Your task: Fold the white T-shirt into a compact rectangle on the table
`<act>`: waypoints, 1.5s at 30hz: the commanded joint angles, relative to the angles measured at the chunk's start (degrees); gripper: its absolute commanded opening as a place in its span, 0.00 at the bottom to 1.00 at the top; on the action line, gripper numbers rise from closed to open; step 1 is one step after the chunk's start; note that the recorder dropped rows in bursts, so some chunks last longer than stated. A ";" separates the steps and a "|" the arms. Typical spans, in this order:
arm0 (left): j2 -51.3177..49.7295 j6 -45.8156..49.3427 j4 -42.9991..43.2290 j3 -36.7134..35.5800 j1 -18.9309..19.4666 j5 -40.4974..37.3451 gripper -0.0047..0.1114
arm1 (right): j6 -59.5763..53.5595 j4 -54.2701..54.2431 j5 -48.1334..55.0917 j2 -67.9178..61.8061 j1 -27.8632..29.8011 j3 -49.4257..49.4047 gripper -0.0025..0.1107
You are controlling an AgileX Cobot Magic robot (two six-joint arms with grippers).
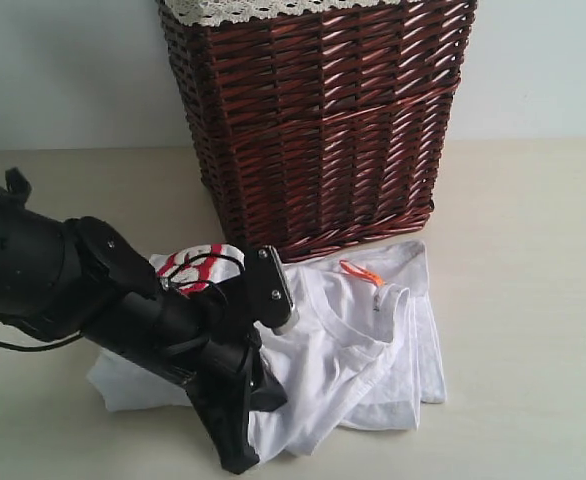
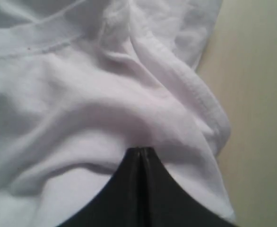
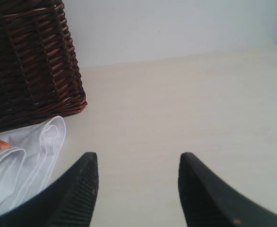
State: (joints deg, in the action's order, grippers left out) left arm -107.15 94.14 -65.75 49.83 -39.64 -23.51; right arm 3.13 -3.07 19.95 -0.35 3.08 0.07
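Barely begun. Finds the white T-shirt (image 1: 353,340) crumpled on the surface (image 1: 533,300) by the wicker basket (image 1: 313,120), unfolded. Has left tool (image 2: 139,150) shut at a crease, right tool (image 3: 137,158) half-wide, empty.

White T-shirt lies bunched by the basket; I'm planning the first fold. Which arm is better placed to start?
Probably left: the left claw is shut with tips against the white T-shirt. The right claw is open over bare table, beside the shirt's edge.

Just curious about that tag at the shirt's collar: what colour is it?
Orange; the neck tag of the white T-shirt shows best in the exterior view.
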 commanded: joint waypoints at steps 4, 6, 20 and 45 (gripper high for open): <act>6.11 -6.88 0.11 -1.48 0.34 4.57 0.04 | -0.02 0.05 -0.71 0.35 0.26 -0.07 0.47; 12.95 -13.07 0.11 -1.60 1.42 7.67 0.04 | -0.02 0.05 -0.71 0.35 0.26 -0.07 0.47; 52.33 -19.70 -4.31 -13.14 35.20 29.82 0.04 | -0.02 0.23 -0.71 0.35 0.26 -0.07 0.47; 92.03 -19.21 -6.64 -45.42 35.56 12.73 0.04 | -0.02 0.23 -0.71 0.35 0.26 -0.07 0.47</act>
State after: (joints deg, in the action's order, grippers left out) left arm -15.41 74.91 -72.21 5.89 -4.22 -10.50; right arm 3.13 -3.07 19.95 -0.35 3.08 0.07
